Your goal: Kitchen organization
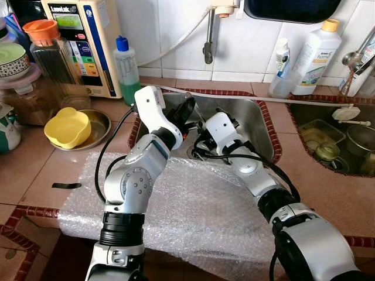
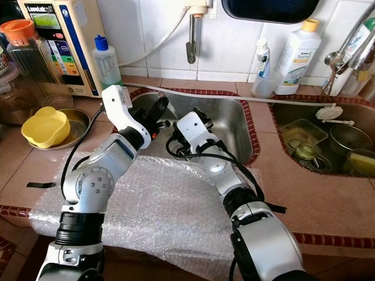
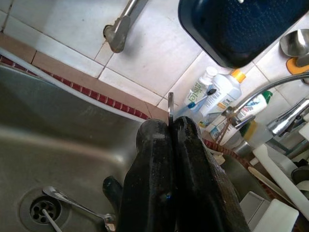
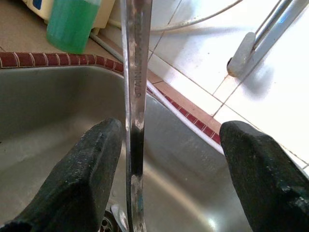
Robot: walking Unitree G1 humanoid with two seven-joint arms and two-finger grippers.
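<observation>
Both arms reach over the left sink point(image 1: 246, 120). My left gripper point(image 3: 171, 126) is shut on a thin steel utensil point(image 3: 170, 104), whose edge sticks out past its fingertips; the same gripper point(image 1: 188, 109) hangs above the basin's far part. My right gripper point(image 4: 169, 164) is open just beside it. The utensil's flat handle point(image 4: 135, 96) stands between the right fingers point(image 4: 91, 164), close to one finger and clear of the other. A second spoon point(image 3: 72, 208) lies in the basin by the drain point(image 3: 41, 210).
Bubble wrap point(image 1: 193, 216) covers the counter in front of the sink. At the left are a yellow bowl point(image 1: 67, 127) on a steel plate, a green soap bottle point(image 1: 126, 69) and a water purifier point(image 1: 82, 41). White bottles point(image 1: 315, 55) and a second, dish-filled sink point(image 1: 337, 140) are at the right.
</observation>
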